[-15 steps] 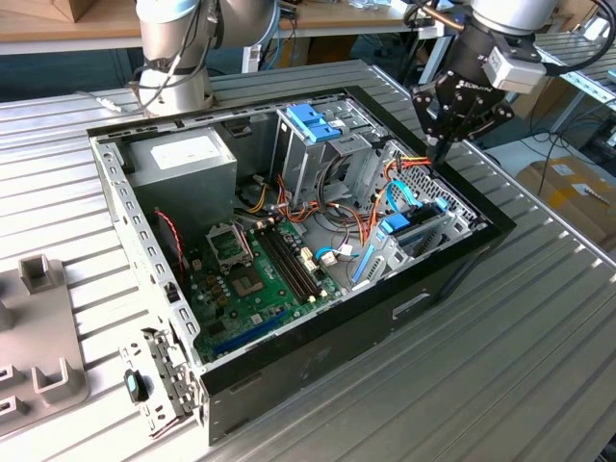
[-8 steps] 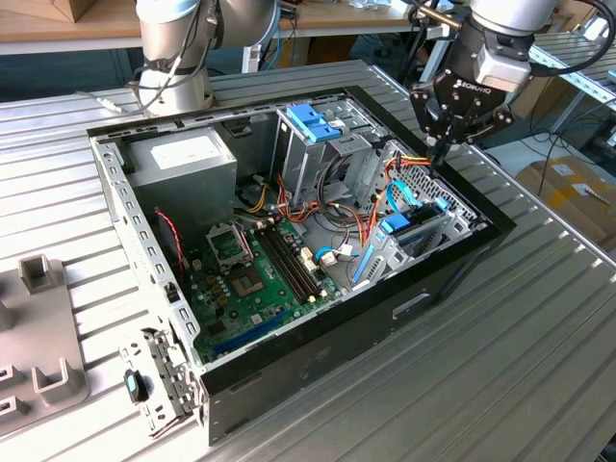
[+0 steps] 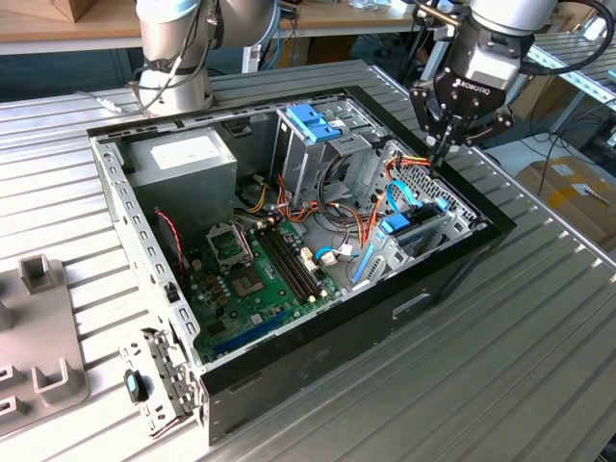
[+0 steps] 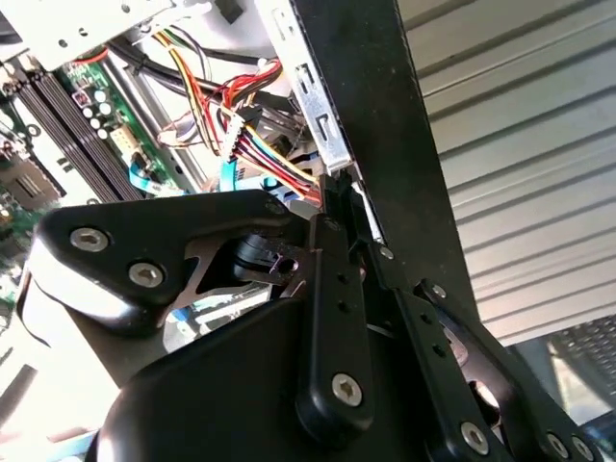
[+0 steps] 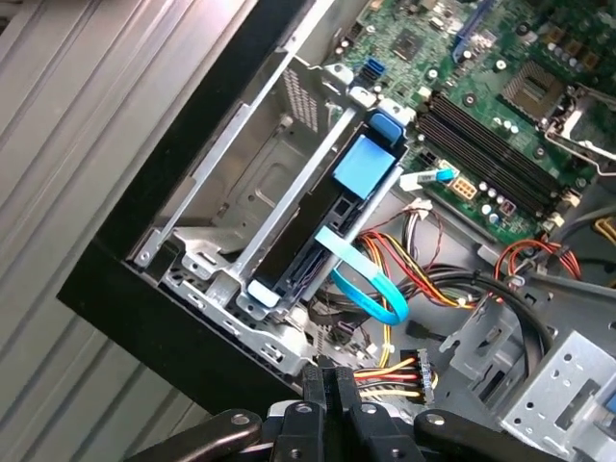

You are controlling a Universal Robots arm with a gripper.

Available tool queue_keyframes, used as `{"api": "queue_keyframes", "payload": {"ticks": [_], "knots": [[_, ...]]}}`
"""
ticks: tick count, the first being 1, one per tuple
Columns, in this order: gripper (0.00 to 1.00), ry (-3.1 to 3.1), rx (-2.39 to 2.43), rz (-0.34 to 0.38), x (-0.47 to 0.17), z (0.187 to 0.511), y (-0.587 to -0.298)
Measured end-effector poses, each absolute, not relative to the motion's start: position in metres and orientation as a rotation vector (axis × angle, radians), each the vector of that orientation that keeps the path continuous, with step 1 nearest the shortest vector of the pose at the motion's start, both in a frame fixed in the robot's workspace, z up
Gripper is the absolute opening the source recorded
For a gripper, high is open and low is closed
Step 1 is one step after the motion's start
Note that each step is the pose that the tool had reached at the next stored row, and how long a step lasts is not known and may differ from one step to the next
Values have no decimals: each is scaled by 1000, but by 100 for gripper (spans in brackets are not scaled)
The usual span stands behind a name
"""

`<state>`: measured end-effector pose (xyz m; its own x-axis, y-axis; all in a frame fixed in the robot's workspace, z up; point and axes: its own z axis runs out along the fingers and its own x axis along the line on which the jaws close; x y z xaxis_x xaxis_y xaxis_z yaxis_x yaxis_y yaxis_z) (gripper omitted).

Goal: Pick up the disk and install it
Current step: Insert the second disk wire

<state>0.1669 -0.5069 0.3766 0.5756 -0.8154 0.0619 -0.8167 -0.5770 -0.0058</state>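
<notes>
The disk (image 5: 362,168) stands on edge in the metal bay at the corner of the open computer case (image 3: 289,380), its light blue carrier rail facing up. In the exterior view the disk (image 3: 399,224) sits toward the right, inside the case wall. My gripper (image 3: 441,152) hangs just above that corner of the case, a little past the bay. Its black fingers (image 5: 332,385) are closed on a bundle of coloured wires (image 4: 265,154). In the second wrist view the gripper (image 4: 337,217) is over the case's black edge.
A tall drive cage topped by a blue bracket (image 3: 313,120) stands behind the motherboard (image 3: 255,274). A grey power supply (image 3: 183,159) fills the back corner. A light blue cable (image 5: 371,294) loops beside the bay. A grey fixture (image 3: 34,332) lies on the ribbed table at the exterior view's left.
</notes>
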Motion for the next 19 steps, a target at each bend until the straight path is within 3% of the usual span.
{"api": "queue_keyframes", "payload": {"ticks": [19], "knots": [[16,-1634,2648,88,167,377,-507]]}}
